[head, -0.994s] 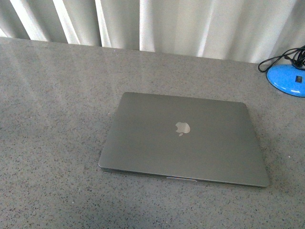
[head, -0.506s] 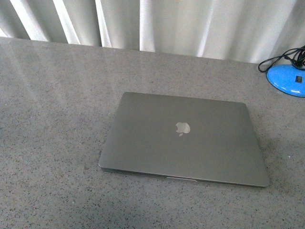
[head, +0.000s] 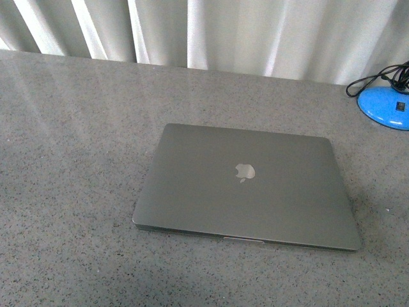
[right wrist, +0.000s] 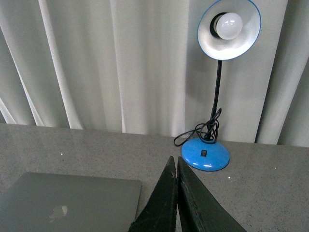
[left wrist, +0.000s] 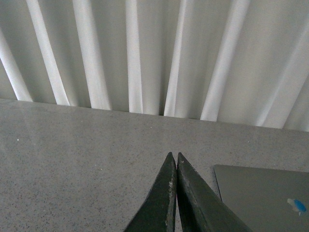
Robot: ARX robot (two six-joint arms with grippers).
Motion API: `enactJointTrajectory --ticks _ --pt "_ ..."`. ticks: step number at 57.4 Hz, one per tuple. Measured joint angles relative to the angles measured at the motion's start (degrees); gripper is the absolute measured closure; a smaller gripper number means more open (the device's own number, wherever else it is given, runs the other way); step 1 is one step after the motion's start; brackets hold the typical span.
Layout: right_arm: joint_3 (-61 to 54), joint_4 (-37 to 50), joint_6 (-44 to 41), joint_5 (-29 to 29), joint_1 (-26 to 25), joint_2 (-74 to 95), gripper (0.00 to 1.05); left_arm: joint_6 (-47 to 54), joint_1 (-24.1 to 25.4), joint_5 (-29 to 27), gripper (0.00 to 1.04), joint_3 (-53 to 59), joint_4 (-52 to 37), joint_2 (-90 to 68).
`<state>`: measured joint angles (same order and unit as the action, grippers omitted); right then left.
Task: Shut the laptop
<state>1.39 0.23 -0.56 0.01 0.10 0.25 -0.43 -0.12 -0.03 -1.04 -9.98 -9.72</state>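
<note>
The laptop [head: 246,185] lies flat on the grey speckled table [head: 70,192], lid fully down with the apple logo [head: 244,171] facing up, so the closing looks already done. In the front view it sits a little toward 4 o'clock from the middle of the picture, well apart from the blue desk lamp [right wrist: 219,92], whose base stands at about 2 o'clock near the white curtain [head: 255,32].

Neither arm appears in the front view. The left gripper [left wrist: 174,162] has its two dark fingers pressed together tip to tip with nothing between them, raised off the table and pointing at the curtain; the laptop's corner lies just beside it. The right gripper [right wrist: 174,164] is likewise pinched together and empty, aimed between the laptop and the lamp base.

Little can go wrong now. The likely risks are an arm dropping onto the lid and scratching it, or a sweep from the right arm catching the lamp's coiled black cable [right wrist: 200,130] and tugging the lamp over.

The laptop's long axis runs roughly 9 to 3 o'clock, tilted slightly clockwise. Its opening edge with the thumb notch faces the robot at 6 o'clock, the hinge edge toward 12.
</note>
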Motion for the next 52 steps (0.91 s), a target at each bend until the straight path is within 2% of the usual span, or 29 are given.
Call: enactJointTrajectory --ticks 6,10,12,32,41,44,52 --pt "0.0 -0.1 0.0 0.0 0.0 0.0 1.04 0.0 0.0 0.0 1.01 0.0 9.2 7.3" --pt "0.0 -0.1 0.0 0.0 0.0 0.0 1.04 0.0 0.0 0.0 1.01 0.0 9.7 9.4" --pt "0.0 -0.1 0.0 0.0 0.0 0.0 1.03 0.0 0.0 0.0 0.96 0.0 9.7 9.5" --pt "0.0 -0.1 0.0 0.0 0.0 0.0 0.43 0.0 0.0 0.0 0.38 0.0 9.9 9.5" --pt "0.0 -0.1 0.0 0.0 0.0 0.0 0.15 0.0 0.0 0.0 0.07 0.0 9.9 9.5" --pt "0.0 -0.1 0.0 0.0 0.0 0.0 0.08 0.2 0.0 0.0 0.06 0.0 9.9 9.5" --pt "0.0 -0.1 0.0 0.0 0.0 0.0 0.1 0.2 0.0 0.0 0.07 0.0 9.9 9.5"
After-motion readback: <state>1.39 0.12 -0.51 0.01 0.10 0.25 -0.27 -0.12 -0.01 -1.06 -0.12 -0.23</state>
